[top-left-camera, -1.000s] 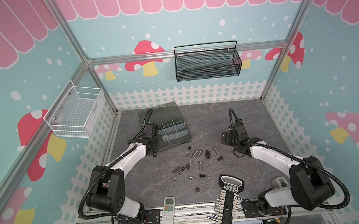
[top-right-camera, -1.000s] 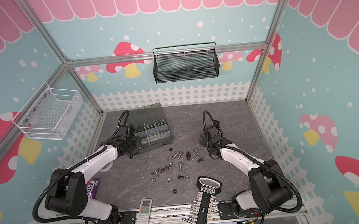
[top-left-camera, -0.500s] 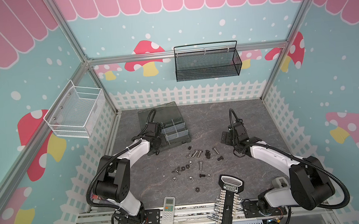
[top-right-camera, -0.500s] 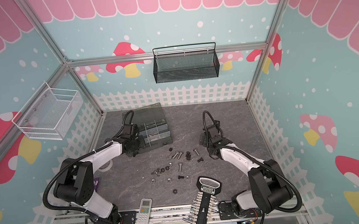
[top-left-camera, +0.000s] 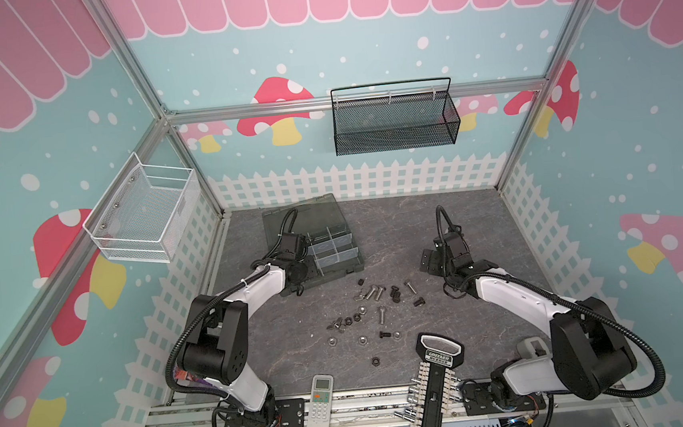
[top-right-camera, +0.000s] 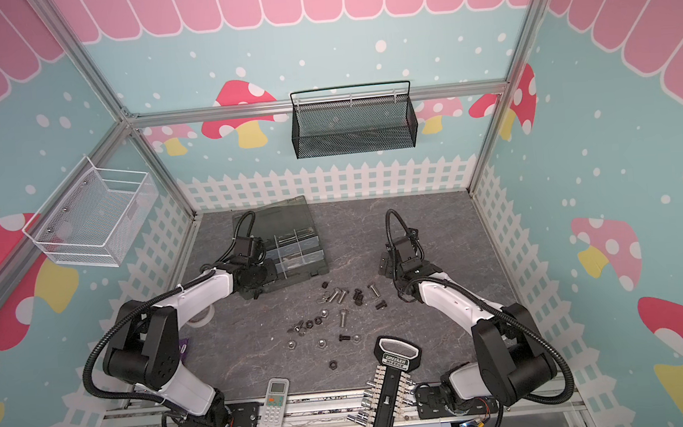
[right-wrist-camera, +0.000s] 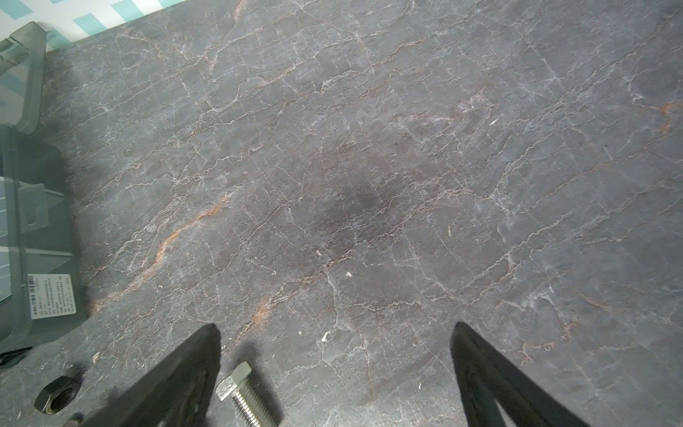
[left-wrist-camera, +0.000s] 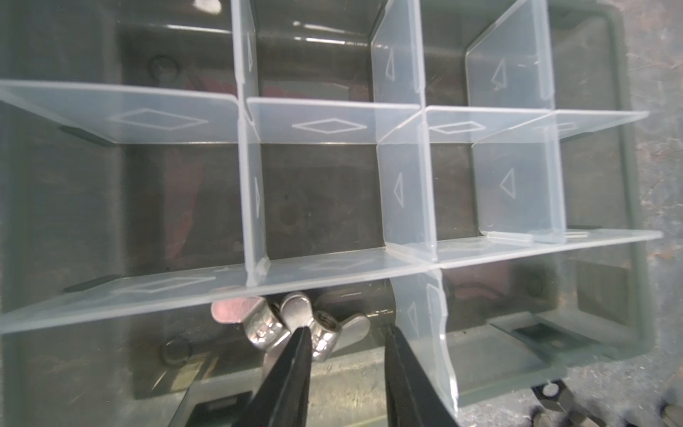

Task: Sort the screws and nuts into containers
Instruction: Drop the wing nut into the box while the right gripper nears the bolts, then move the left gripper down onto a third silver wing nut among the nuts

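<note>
Two shiny silver wing nuts (left-wrist-camera: 266, 327), with rounded wings and threaded holes, lie touching each other on the smoky floor of one compartment (left-wrist-camera: 111, 355) of the dark translucent organizer box (left-wrist-camera: 613, 185). They sit right at the tips of the left claw (left-wrist-camera: 346, 329). Its slim black fingers (left-wrist-camera: 292, 369) stand narrowly parted. One tip is in front of a nut and a wing lies in the gap, but nothing is pinched. Just beyond the tips runs a milky divider (left-wrist-camera: 325, 271) embossed with diamonds.

The right claw (right-wrist-camera: 335, 326) gapes wide and holds nothing, over the veined, stone-look grey table (right-wrist-camera: 369, 148). A silver hex-head screw (right-wrist-camera: 240, 395) lies just inside one of its fingers, and a black hexagonal nut (right-wrist-camera: 57, 393) lies outside that finger. Loose screws and nuts (top-left-camera: 373, 291) lie scattered between the two arms.
</note>
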